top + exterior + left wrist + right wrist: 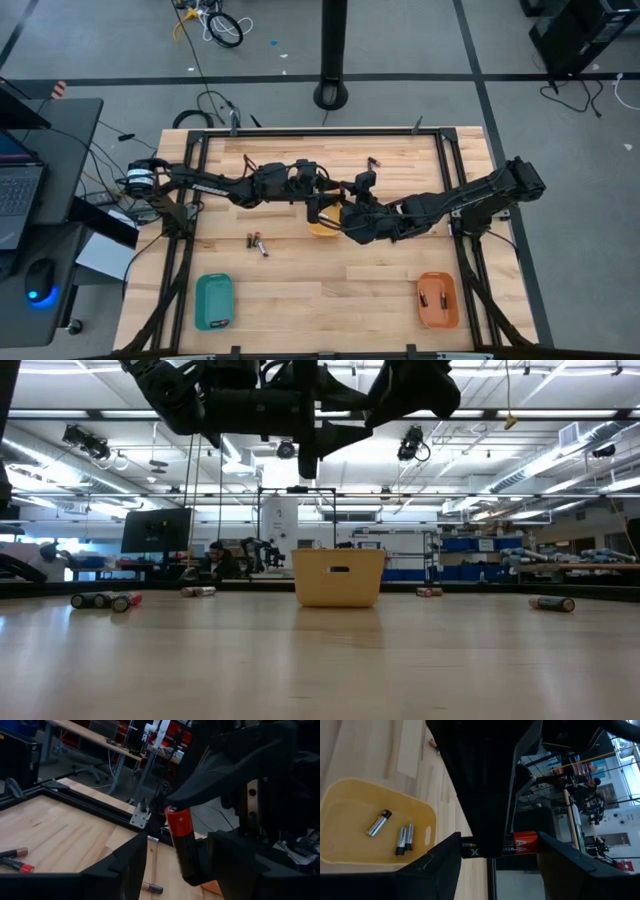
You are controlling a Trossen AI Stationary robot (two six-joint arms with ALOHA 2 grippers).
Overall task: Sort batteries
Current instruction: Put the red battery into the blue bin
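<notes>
Both grippers meet above the yellow tray [322,230] [338,578] at the table's middle. My right gripper [500,856] [347,214] is shut on a black battery with a red end [524,843] [181,840]. My left gripper [177,872] [316,203] is open, its fingers on either side of that battery; whether one touches it, I cannot tell. Three silvery batteries [402,840] lie in the yellow tray. Loose batteries lie flat on the table [258,242] [373,160] [105,600] [551,602]. My right gripper holds the battery lengthwise between its two fingers. One finger is at the red end [532,842], the other at the black end [466,851]. The left arm's dark body covers the battery's middle in the right wrist view. The battery is lifted clear above the yellow tray.
A teal tray [213,300] sits near the table's near left corner. An orange tray [437,300] with two batteries sits near the near right corner. A black frame rail [320,135] borders the wooden top. Bare wood lies between the two near trays.
</notes>
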